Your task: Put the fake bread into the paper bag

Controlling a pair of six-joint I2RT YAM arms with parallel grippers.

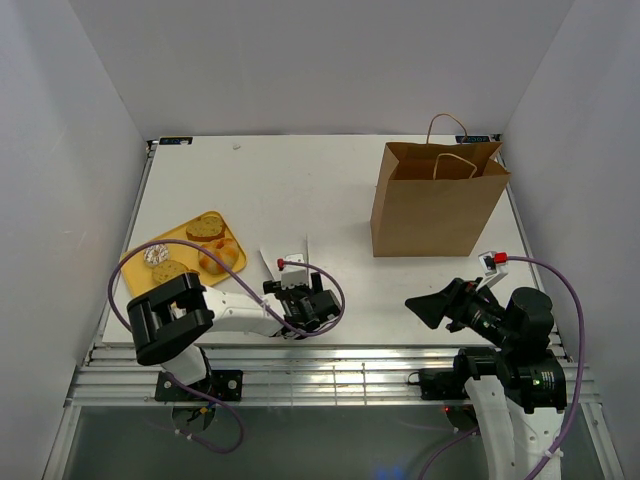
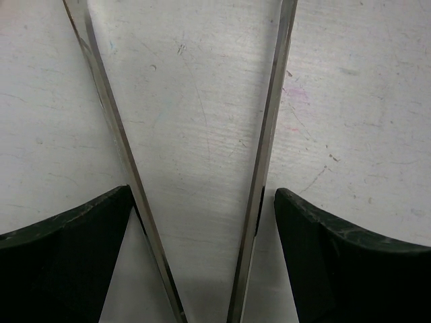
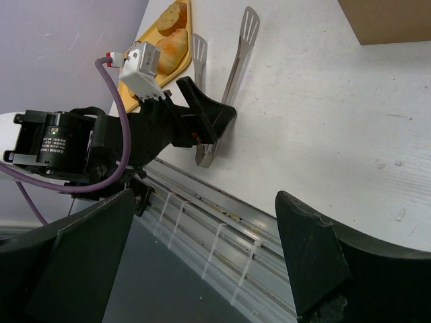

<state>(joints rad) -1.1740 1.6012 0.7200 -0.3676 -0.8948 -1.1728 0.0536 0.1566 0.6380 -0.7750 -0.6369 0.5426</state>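
Left hand (image 2: 202,194) sees tongs (image 2: 266,134); overhead, bread (image 1: 209,227).

Right tool (image 3: 204,222): dark fingers at both lower corners, set wide apart.
Left tool (image 3: 225,40): two slotted metal blades lying spread on the white surface (image 3: 323,101), one tip just beside a yellow tray (image 3: 149,28).
Fake bread (image 3: 172,47): golden pieces on the tray.
Paper bag (image 3: 390,20): brown corner only, upper right.
Purple cable (image 3: 111,134): looped over the left arm.
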